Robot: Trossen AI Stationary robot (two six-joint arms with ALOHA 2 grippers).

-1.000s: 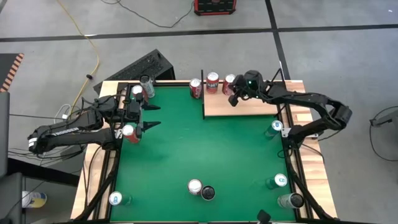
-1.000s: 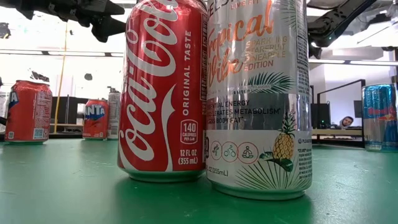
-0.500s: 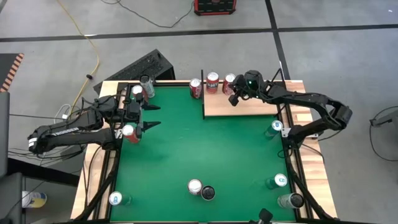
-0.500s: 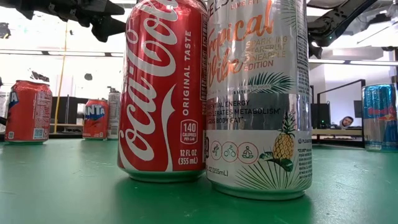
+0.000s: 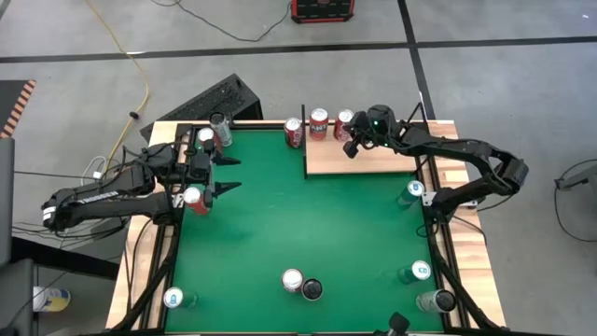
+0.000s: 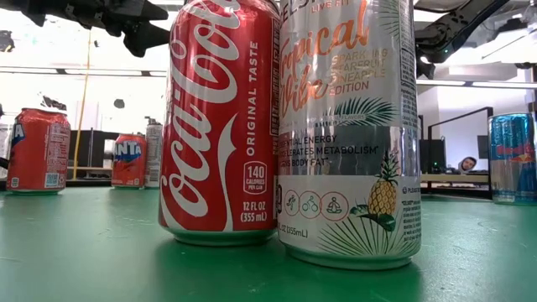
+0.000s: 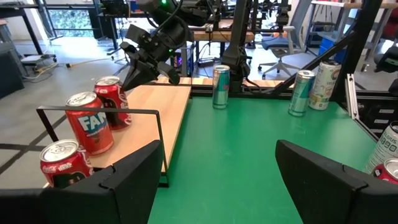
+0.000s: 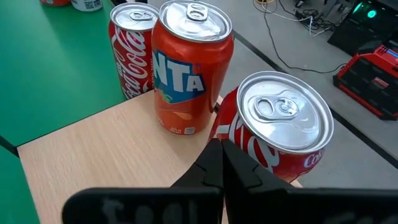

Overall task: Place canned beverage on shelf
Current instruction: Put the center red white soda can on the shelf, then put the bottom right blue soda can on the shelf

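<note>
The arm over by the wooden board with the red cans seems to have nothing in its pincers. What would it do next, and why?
Probably draw back from the pale wood-grain shelf and go for another can. The right gripper is shut and empty, beside a red cola can already standing on the board next to the orange Fanta can. Cans remain on the green table, such as a teal one nearby.

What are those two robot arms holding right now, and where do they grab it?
Nothing. The right tool is shut and empty beside a red can on the shelf; the left tool is open and empty.

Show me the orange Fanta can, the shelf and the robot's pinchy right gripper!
Fanta can (image 8: 180, 81), right wrist view, on its label.
shelf (image 8: 106, 155), right wrist view, on bare wood.
right gripper (image 8: 219, 163), right wrist view, between its shut fingertips.
</note>
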